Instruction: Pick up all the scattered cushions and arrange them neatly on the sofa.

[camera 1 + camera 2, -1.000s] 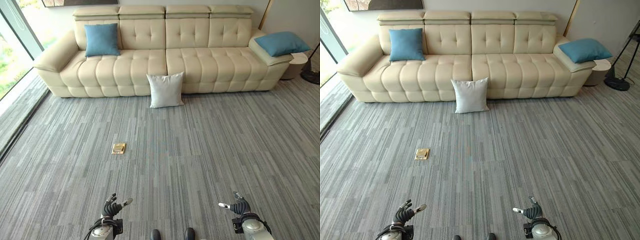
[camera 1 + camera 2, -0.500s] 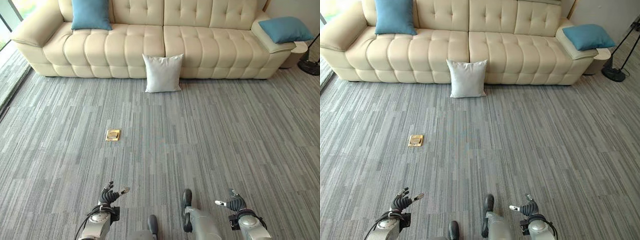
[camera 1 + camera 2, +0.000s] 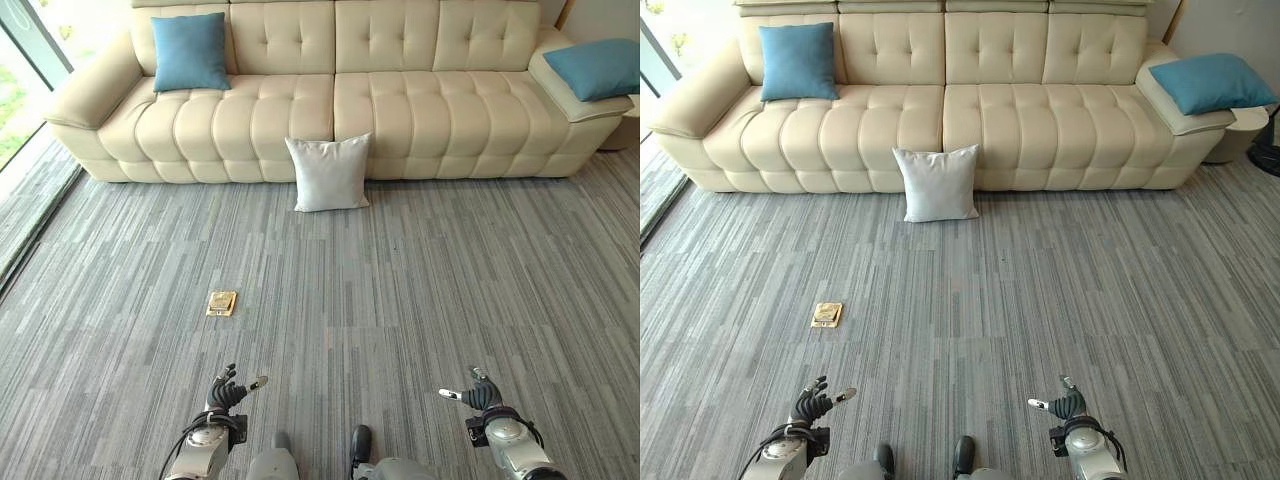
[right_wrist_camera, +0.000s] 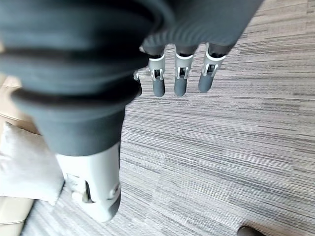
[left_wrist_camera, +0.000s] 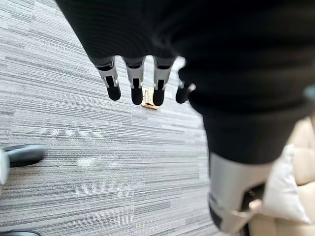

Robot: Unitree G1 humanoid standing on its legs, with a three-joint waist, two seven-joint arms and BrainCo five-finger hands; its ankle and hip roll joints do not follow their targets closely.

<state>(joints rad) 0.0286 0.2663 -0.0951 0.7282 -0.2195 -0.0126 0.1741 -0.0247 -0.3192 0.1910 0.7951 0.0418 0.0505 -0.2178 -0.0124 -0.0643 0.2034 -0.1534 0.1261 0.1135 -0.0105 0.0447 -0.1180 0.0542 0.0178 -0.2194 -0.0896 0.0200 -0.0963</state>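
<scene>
Both hands, left hand and right hand, hang slack-fingered, empty, over carpet.

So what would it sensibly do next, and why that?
Probably step forward toward the white cushion. It stands on the carpet leaning against the sofa front, well beyond both hands: the left hand and right hand hang low and empty, fingers relaxed.
</scene>
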